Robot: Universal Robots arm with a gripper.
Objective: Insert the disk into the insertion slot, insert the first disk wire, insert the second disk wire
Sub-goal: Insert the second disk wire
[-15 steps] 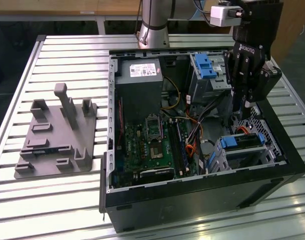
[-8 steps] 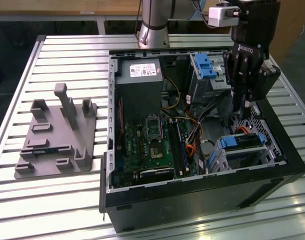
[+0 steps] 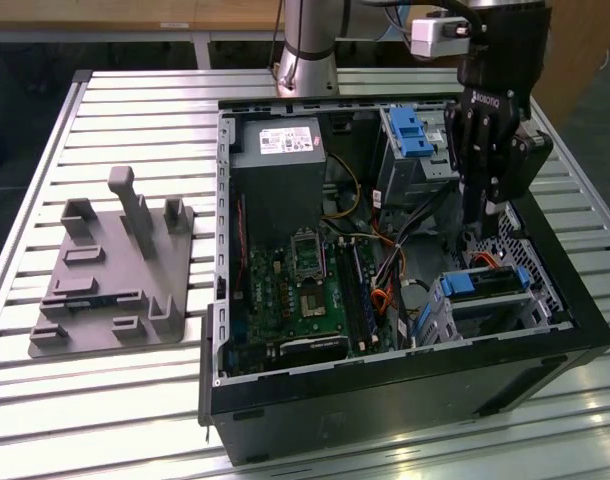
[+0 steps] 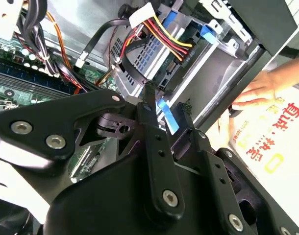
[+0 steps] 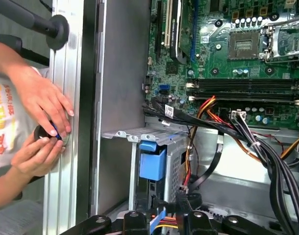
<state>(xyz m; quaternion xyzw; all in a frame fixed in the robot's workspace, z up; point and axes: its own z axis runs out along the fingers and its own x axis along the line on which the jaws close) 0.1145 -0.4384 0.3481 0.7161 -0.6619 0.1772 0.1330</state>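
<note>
In the exterior view you have one table [image 3: 135, 400] carrying one open computer case [image 3: 385, 400] and, at the exterior view's left, one grey fixture [image 3: 105, 290]. Your one gripper [image 3: 475, 215] hangs inside the case at the exterior view's right, between the taller bay [image 3: 410, 140] with the blue latch and the insertion slot [image 3: 490, 315]. The one disk [image 3: 485, 285] stands on edge in that slot. As far as you can see, its long axis runs from the exterior view's left to its right, and blue carrier parts show at both ends.

In the second wrist view, count two black fingers [image 4: 152, 132]. The gripper [image 4: 167, 98] has them drawn in on a blue wire [image 4: 168, 117], whose flat end fills the gap between them. Beyond the tips, the disk [image 4: 208, 33] sits in the insertion slot [image 4: 139, 54], and one bundle of yellow, red and black wires [image 4: 164, 29] crosses over it. One hand [image 4: 260, 88] rests at the case's edge.

In the first wrist view you see two hands [image 5: 44, 103] together on the table [image 5: 66, 205], just outside the case wall. The disk [image 5: 152, 164] shows its blue carrier end, upright in the perforated insertion slot [image 5: 176, 166], beside one motherboard [image 5: 228, 49]. The gripper [image 5: 161, 218] is close to that end, with the blue wire [image 5: 157, 215] between its fingers.
</note>
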